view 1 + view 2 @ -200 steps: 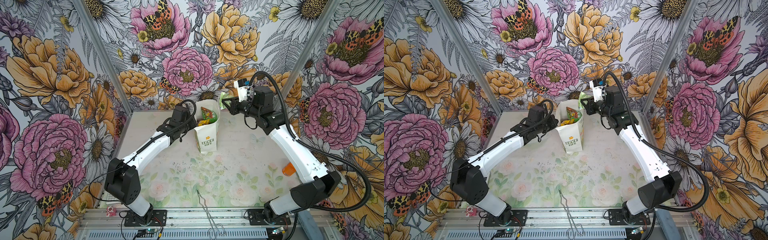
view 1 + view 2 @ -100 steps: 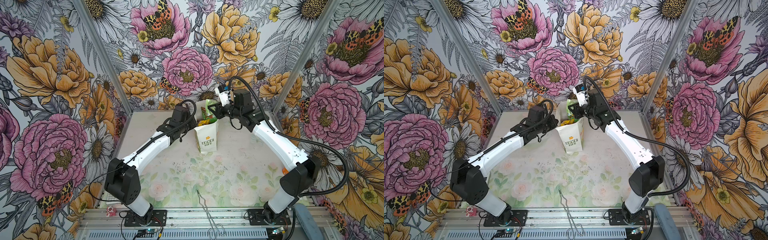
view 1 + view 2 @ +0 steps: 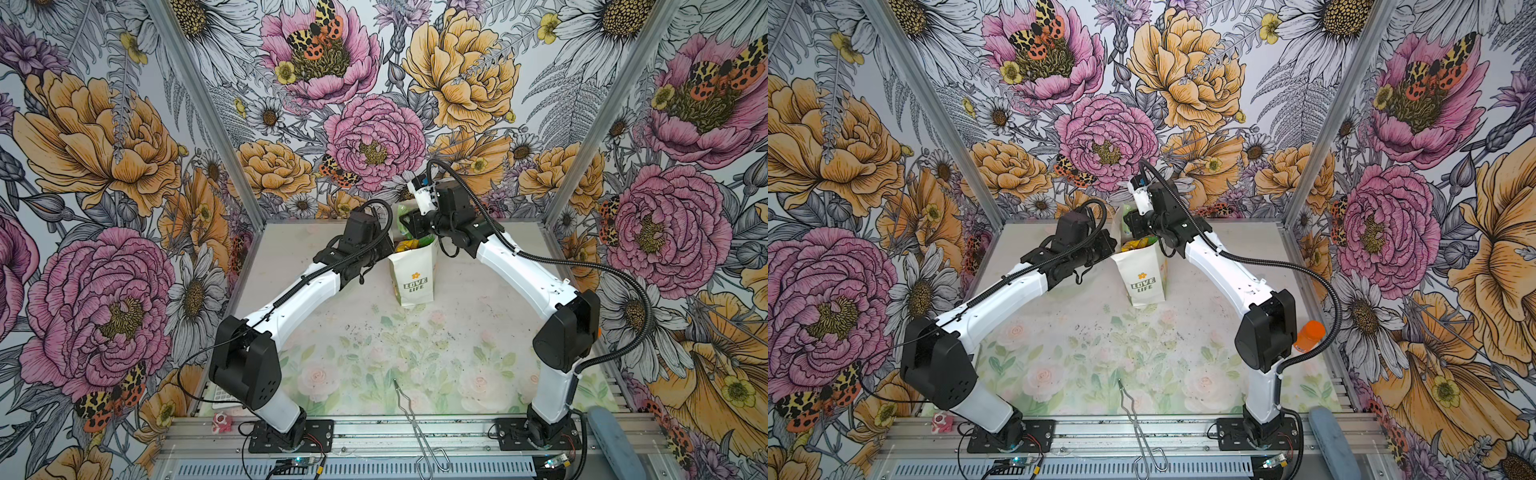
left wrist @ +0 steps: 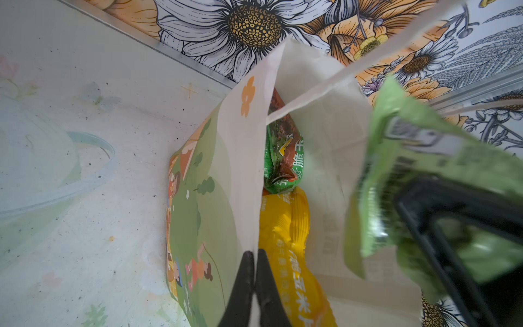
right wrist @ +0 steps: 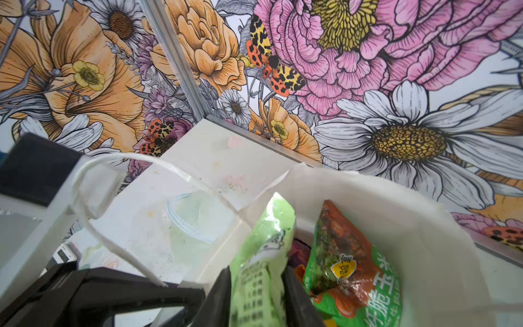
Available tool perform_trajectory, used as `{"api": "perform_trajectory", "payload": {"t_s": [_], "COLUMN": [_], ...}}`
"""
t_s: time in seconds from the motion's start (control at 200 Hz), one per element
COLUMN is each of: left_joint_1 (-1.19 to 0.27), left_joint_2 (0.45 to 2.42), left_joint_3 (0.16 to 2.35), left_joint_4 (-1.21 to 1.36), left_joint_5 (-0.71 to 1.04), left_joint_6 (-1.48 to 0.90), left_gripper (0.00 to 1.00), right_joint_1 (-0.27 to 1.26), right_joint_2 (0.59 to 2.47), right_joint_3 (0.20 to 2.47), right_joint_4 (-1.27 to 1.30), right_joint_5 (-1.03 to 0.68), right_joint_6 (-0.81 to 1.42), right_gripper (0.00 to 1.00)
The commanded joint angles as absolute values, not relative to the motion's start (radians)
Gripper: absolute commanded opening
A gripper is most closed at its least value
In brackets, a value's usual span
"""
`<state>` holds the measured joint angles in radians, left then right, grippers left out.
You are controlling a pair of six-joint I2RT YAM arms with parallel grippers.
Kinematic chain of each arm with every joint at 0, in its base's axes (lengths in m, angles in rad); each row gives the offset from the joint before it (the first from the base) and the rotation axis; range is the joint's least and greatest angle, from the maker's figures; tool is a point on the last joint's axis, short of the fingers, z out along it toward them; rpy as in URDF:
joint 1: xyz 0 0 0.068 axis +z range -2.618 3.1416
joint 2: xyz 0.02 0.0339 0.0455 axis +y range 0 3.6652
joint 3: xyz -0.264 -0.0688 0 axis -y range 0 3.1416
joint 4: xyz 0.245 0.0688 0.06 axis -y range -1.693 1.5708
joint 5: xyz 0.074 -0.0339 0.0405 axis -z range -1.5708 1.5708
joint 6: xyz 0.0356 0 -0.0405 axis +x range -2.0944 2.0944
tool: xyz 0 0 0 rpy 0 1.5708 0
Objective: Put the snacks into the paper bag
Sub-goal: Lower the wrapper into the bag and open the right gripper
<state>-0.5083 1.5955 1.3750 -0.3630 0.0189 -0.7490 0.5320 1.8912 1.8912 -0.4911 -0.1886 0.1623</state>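
The left gripper [image 4: 254, 256] is clenched on the rim of the paper bag [image 3: 413, 278], as it was a second ago. The right gripper [image 5: 257, 280] straddles a pale green packet [image 5: 266, 240], jaws partly apart; whether they press it I cannot tell. A second ago it hung right of the bag; now it is over the mouth, above the green-and-orange packet [image 5: 348, 263] and yellow packet [image 4: 285, 235] inside. The bag stands upright at the back of a pale floral table [image 3: 374, 345], between flower-printed walls [image 3: 104, 145].
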Motion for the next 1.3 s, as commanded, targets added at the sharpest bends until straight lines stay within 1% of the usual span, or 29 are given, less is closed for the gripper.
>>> {"api": "perform_trajectory", "payload": {"t_s": [0.0,0.05,0.175,0.56,0.61,0.711,0.776,0.841,0.966,1.206,1.296], "left_joint_1": [-0.503,-0.502,-0.502,-0.5,-0.499,-0.497,-0.499,-0.5,-0.501,-0.517,-0.525], "left_joint_2": [1.583,1.583,1.588,1.565,1.562,1.559,1.558,1.553,1.54,1.499,1.478], "left_joint_3": [1.384,1.383,1.385,1.384,1.383,1.384,1.388,1.391,1.39,1.388,1.384], "left_joint_4": [-0.353,-0.353,-0.353,-0.352,-0.353,-0.352,-0.353,-0.353,-0.353,-0.369,-0.381], "left_joint_5": [0.035,0.035,0.037,0.031,0.032,0.035,0.041,0.039,0.036,0.013,-0.001], "left_joint_6": [-0.726,-0.726,-0.726,-0.721,-0.721,-0.721,-0.721,-0.721,-0.717,-0.7,-0.695], "left_gripper": [0.0,0.0,0.0,0.0,0.05,0.1,0.21,0.26,0.42,0.58,0.61], "right_joint_1": [0.541,0.541,0.543,0.543,0.543,0.543,0.543,0.543,0.543,0.541,0.541], "right_joint_2": [1.901,1.9,1.892,1.852,1.841,1.822,1.813,1.803,1.787,1.759,1.746], "right_joint_3": [1.931,1.931,1.931,1.903,1.895,1.883,1.879,1.873,1.862,1.844,1.837], "right_joint_4": [-0.507,-0.509,-0.511,-0.511,-0.509,-0.509,-0.509,-0.509,-0.509,-0.51,-0.511], "right_joint_5": [-0.123,-0.123,-0.129,-0.153,-0.152,-0.144,-0.138,-0.131,-0.119,-0.093,-0.084], "right_joint_6": [0.152,0.152,0.146,0.143,0.144,0.141,0.14,0.136,0.125,0.107,0.101], "right_gripper": [0.47,0.51,0.54,0.56,0.56,0.56,0.57,0.57,0.57,0.57,0.57]}}
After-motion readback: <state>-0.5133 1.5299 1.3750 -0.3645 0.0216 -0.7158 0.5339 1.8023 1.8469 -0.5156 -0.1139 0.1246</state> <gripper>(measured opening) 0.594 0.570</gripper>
